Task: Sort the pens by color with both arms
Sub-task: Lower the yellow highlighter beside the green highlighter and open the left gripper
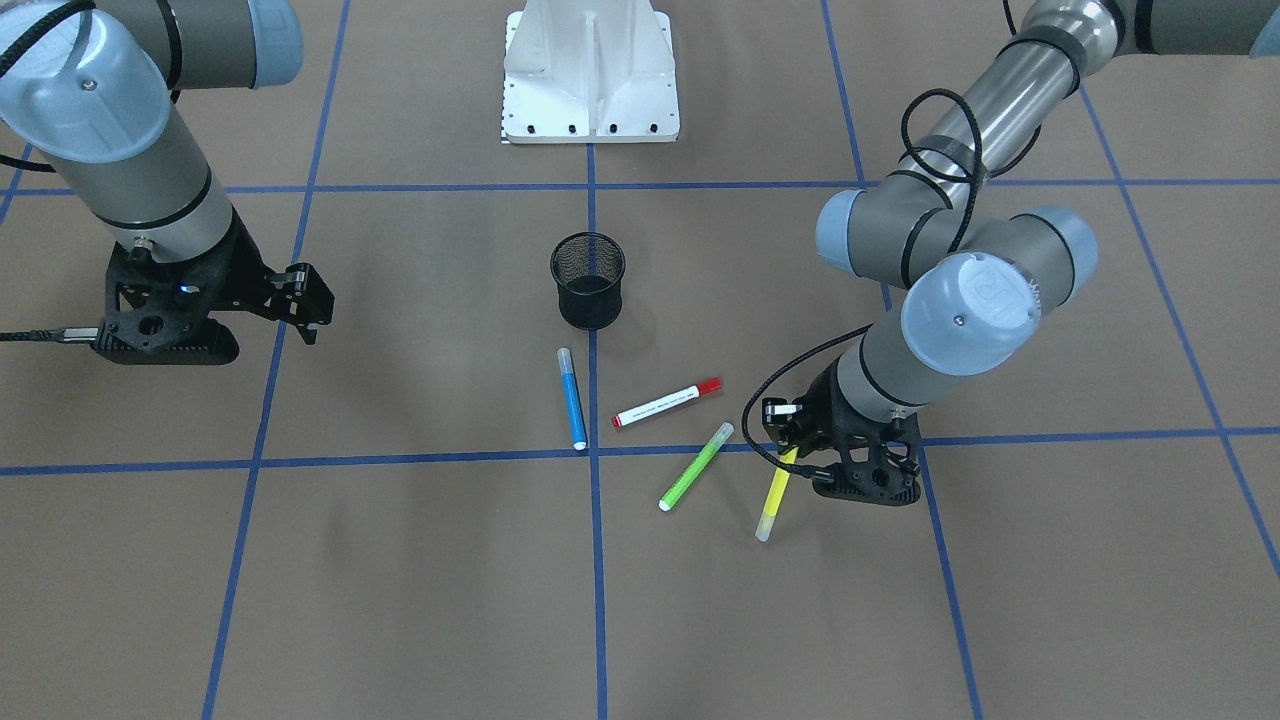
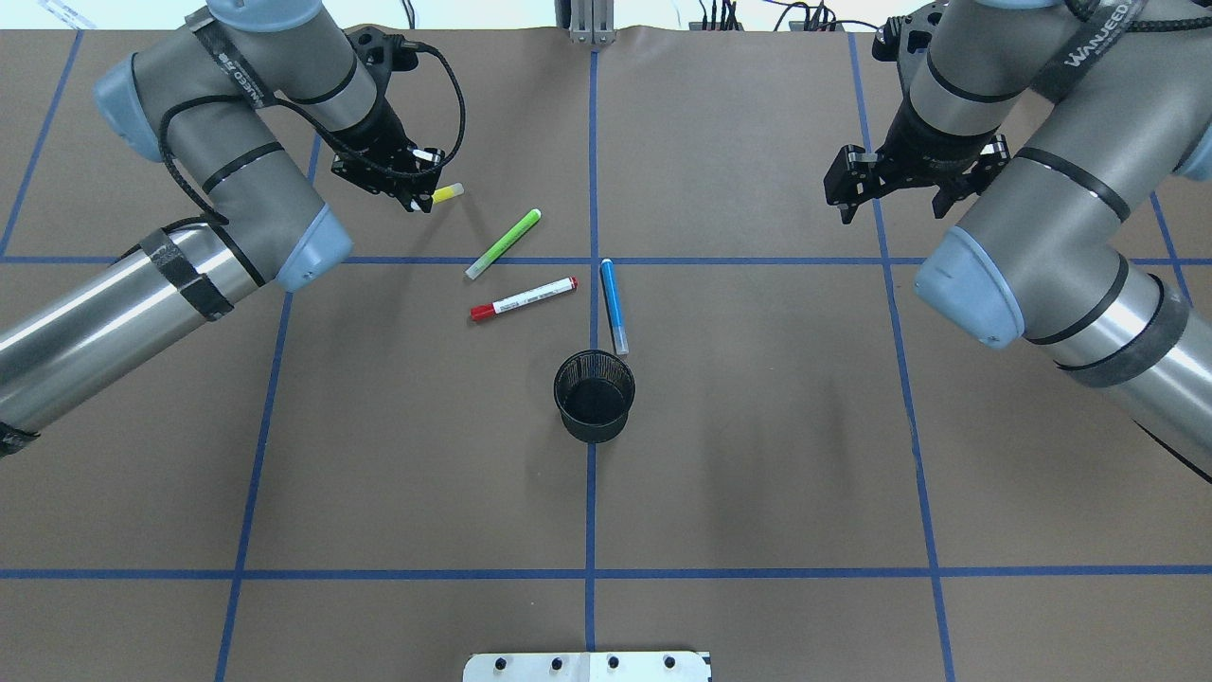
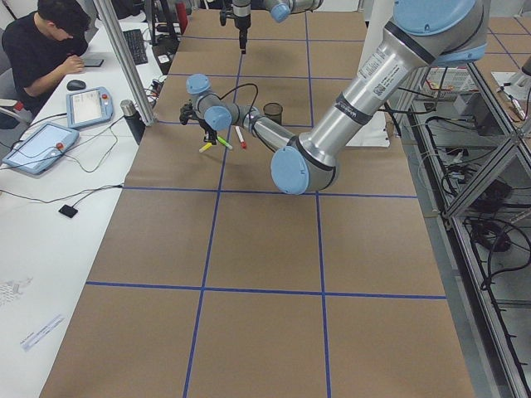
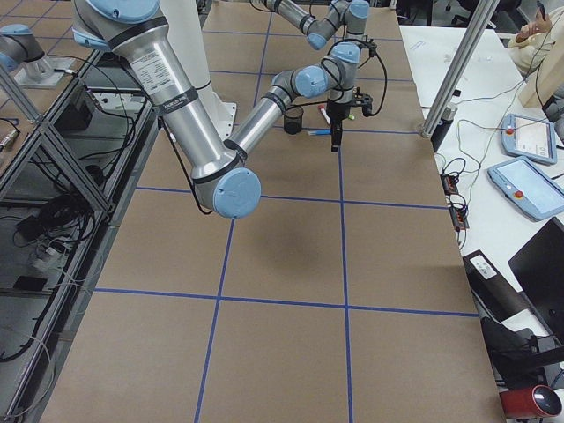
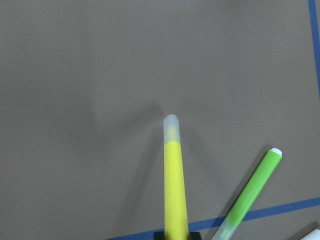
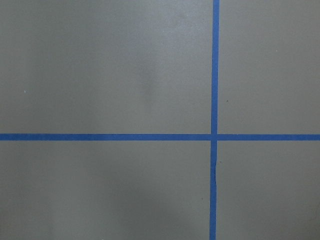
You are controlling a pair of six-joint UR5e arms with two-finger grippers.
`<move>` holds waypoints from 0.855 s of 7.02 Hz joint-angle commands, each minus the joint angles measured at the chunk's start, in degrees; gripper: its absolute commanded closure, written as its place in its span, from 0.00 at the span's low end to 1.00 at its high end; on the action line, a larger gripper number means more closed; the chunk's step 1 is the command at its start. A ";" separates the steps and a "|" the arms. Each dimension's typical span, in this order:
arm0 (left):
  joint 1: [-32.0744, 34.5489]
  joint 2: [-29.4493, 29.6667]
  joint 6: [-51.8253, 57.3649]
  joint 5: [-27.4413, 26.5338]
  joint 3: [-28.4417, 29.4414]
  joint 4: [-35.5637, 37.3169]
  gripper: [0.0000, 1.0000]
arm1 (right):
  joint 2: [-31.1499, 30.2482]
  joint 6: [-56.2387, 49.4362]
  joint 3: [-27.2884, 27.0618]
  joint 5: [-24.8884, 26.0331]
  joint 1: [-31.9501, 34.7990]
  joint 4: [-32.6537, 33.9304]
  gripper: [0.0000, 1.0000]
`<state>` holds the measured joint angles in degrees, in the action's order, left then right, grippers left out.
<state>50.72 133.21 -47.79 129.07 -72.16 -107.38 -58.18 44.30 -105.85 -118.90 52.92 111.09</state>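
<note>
On the brown paper-covered desk I judge sorting barely begun: my left claw is clamped on the slim yellow marker, my right claw hangs apart and empty, and the blue marker, the red-capped white marker and the lime-green marker lie loose near the black wire-mesh cup.

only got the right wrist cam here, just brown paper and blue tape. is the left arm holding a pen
observer: yes, the left gripper is shut on the yellow pen.
operator: where are the others
observer: the blue pen, red-capped pen and green pen lie on the table by the mesh cup.
operator: and my gripper
observer: the right gripper is open, holding nothing.
</note>
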 commanded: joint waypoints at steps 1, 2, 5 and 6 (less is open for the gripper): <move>-0.36 -0.23 0.24 -0.40 -0.08 -0.29 0.54 | 0.00 0.00 0.03 -0.02 -0.01 0.00 0.01; -0.36 -0.31 0.50 -0.40 -0.17 -0.20 0.35 | 0.00 -0.09 0.03 -0.02 -0.01 -0.09 0.01; 0.43 -2.58 0.50 -0.40 -3.49 -0.03 0.00 | -0.09 -1.14 0.03 -0.37 0.69 -0.18 0.01; 3.48 -3.73 1.99 0.30 -4.38 -0.02 0.00 | -0.87 -7.32 -0.14 -0.89 2.52 -1.92 0.01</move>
<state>51.65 130.99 -47.06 128.83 -75.00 -107.44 -58.44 41.97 -105.85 -119.30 53.84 110.53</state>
